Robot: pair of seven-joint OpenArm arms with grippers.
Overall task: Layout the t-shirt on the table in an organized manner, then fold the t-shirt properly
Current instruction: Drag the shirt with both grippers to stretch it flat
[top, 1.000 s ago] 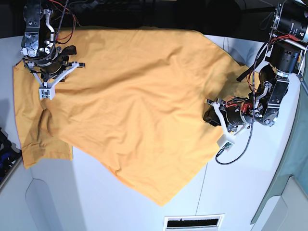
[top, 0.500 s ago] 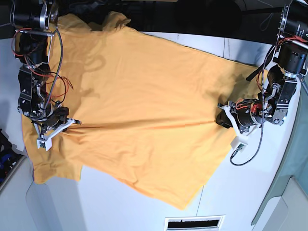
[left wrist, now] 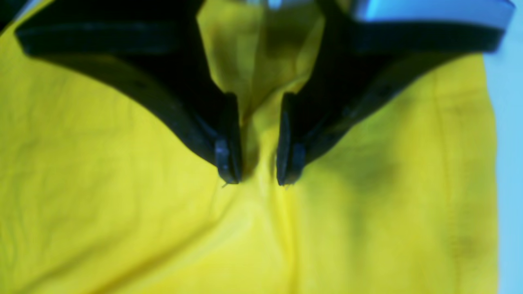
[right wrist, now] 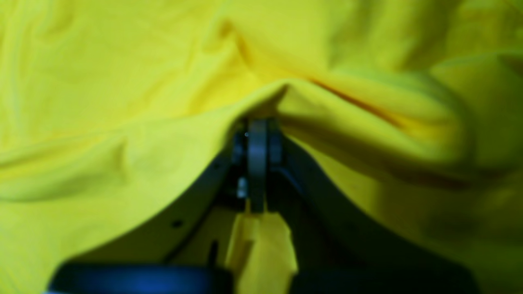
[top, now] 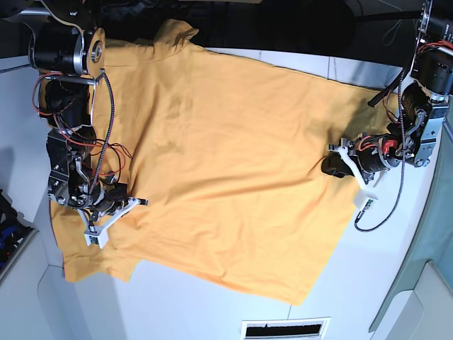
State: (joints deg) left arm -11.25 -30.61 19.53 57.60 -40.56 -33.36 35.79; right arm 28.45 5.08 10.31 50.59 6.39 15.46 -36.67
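Observation:
The orange-yellow t-shirt point(top: 212, 163) lies spread across the white table point(top: 177, 304), collar end toward the far left and one sleeve at the near left. My right gripper point(top: 117, 195) is shut on the shirt's left side near that sleeve. In the right wrist view its jaws point(right wrist: 257, 139) stand closed under a raised ridge of t-shirt point(right wrist: 122, 81). My left gripper point(top: 331, 167) holds the shirt's right edge. The left wrist view shows its gripper point(left wrist: 257, 167) pinching a narrow fold of t-shirt point(left wrist: 122, 204) between black fingertips point(left wrist: 226, 157).
A vent slot point(top: 285, 328) sits at the table's near edge. A grey-green cloth point(top: 433, 234) hangs at the right border. Dark objects point(top: 8, 227) lie off the table's left side. Bare table point(left wrist: 510, 163) shows beside the shirt's edge.
Both grippers kept their hold. The right gripper pulled the shirt's left side toward the near edge, the left gripper drew its edge rightward, and the cloth now lies flatter and more stretched.

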